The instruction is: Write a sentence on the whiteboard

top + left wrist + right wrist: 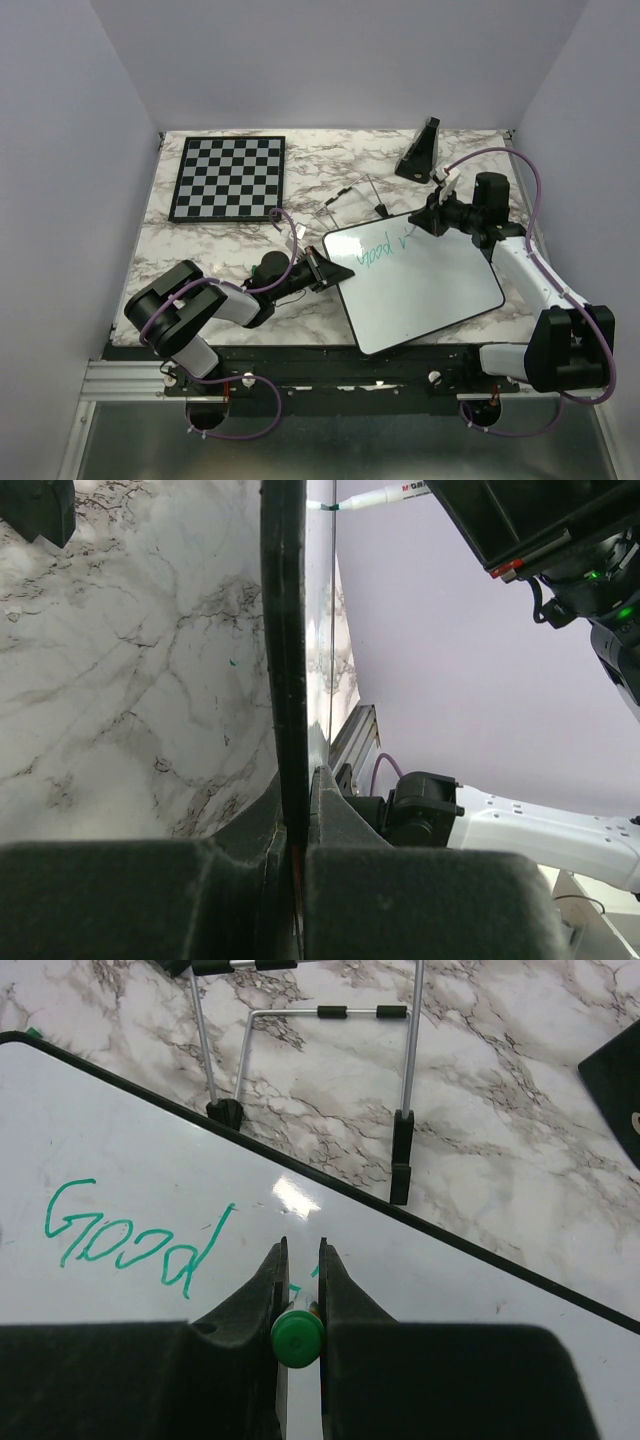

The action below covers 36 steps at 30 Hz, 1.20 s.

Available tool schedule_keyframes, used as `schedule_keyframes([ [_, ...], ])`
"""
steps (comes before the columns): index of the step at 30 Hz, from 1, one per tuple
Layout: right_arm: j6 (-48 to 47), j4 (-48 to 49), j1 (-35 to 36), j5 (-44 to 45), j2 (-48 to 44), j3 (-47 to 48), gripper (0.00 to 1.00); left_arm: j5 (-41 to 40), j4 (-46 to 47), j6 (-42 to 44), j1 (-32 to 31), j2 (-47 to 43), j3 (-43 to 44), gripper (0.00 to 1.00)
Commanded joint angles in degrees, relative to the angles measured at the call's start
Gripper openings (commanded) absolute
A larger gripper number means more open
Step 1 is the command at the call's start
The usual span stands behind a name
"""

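The whiteboard (430,290) is lying on the marble worktop (200,250), right of centre and turned at an angle. The left pincer (330,270) is clamping the black rim on the board's left side, its jaws narrowed tight on it. The right pincer (300,1260) is gripping a green marker (297,1340) over the board's far part. The sentence (130,1240) is showing only a teal "Good" and a couple of short strokes, just beside the marker. A chessboard (228,178) is sitting at the far left.
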Motion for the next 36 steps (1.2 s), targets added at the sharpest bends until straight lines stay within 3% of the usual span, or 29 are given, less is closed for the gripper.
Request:
schedule_keyframes([
  [1,-1.79,-2.39,-0.37,-1.58,-0.33,-1.25,0.01,2.36,1.03,5.29,-0.77,-1.49,0.14,0.0],
  [17,-10.23,-14.79,-0.37,-6.17,-2.17,-0.19,0.0,2.28,1.9,5.12,-0.77,-0.61,0.23,0.0],
  [24,-3.92,-6.55,-1.51,1.3,-2.08,0.33,0.01,2.28,1.64,5.12,-0.77,-1.05,0.05,0.0],
  [36,1.36,-0.74,-3.44,0.25,1.17,5.16,0.01,2.36,2.08,5.03,-0.77,-0.79,0.05,0.0],
])
